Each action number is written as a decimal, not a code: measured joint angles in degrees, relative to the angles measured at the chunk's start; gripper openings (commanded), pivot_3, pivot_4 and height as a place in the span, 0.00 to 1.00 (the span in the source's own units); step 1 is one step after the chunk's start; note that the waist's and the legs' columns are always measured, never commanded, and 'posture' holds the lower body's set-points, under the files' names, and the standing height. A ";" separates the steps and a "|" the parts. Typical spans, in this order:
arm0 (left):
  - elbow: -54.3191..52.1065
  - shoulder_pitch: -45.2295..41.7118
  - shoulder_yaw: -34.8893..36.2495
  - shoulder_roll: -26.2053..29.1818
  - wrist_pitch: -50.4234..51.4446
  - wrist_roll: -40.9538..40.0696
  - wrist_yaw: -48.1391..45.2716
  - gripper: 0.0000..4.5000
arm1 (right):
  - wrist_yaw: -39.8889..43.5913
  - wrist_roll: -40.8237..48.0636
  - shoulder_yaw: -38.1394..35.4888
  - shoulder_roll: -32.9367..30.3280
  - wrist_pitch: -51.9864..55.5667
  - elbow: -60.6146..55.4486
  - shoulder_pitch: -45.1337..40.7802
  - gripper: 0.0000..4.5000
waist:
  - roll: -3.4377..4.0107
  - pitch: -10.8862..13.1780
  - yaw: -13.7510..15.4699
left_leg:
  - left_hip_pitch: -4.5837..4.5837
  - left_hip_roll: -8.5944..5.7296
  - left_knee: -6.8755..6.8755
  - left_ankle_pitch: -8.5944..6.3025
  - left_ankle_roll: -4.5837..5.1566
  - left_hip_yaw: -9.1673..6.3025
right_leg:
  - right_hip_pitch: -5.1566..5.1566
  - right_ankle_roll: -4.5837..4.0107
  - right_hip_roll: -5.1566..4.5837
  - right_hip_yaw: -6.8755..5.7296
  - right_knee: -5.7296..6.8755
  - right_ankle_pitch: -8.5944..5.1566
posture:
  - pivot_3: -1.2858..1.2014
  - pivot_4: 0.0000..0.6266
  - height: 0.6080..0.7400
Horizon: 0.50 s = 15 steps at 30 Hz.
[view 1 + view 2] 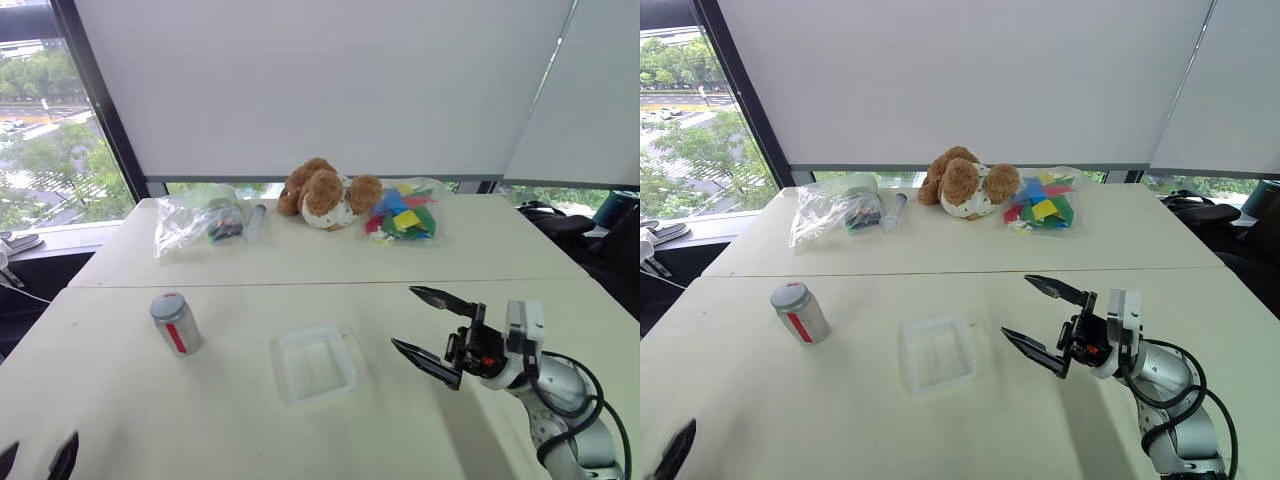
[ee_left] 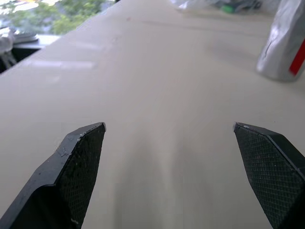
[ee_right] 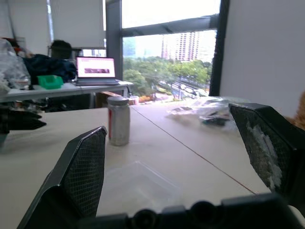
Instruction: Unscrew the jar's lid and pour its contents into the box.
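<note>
Right, here's the table [image 1: 480,250], and the jar [image 1: 176,324] stands upright toward its left edge, the lid [image 1: 167,303] screwed on top, red-and-white label facing us. Near the middle, closer to the front edge, sits the box [image 1: 316,363], clear and with nothing visible inside it, well apart from the jar. The right gripper [image 1: 430,325] hangs above the table just to the right of the box, pointing left toward it, its two black fingers spread wide with nothing between them. Down at the front-left corner, the left gripper [image 2: 169,162] hovers low over the bare tabletop, jaws likewise wide apart and holding nothing, the jar off ahead of it. Along the far edge: a clear bag [image 1: 195,220], a teddy bear [image 1: 325,192], and a bag of coloured pieces [image 1: 402,214].
</note>
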 measured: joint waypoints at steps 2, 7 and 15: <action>-1.39 0.52 -0.41 -1.15 -0.66 0.57 0.35 0.98 | 0.73 0.15 0.33 -0.54 0.68 -0.04 -0.89 1.00 | -0.04 -0.01 0.00 | 0.00 0.01 0.03 -0.03 -0.06 -0.03 | 0.00 -0.01 -0.05 0.00 0.00 0.00 | 0.52 0.24 1.00; -10.77 -2.01 -6.87 -2.34 -0.17 6.93 5.05 0.98 | 2.45 0.23 0.57 -1.78 1.83 -0.20 -1.97 1.00 | -0.05 -0.02 -0.04 | 0.00 0.03 0.01 -0.08 -0.13 -0.04 | 0.05 -0.01 0.00 0.01 0.00 0.00 | 0.52 0.24 1.00; -20.08 -14.96 -19.63 -5.35 7.03 21.42 19.69 0.98 | 3.55 0.00 1.23 -1.86 2.28 -0.14 -1.34 1.00 | -0.02 -0.04 -0.14 | 0.06 0.00 0.01 0.01 0.00 0.00 | 0.03 0.01 0.14 0.00 0.12 0.03 | 0.52 0.24 1.00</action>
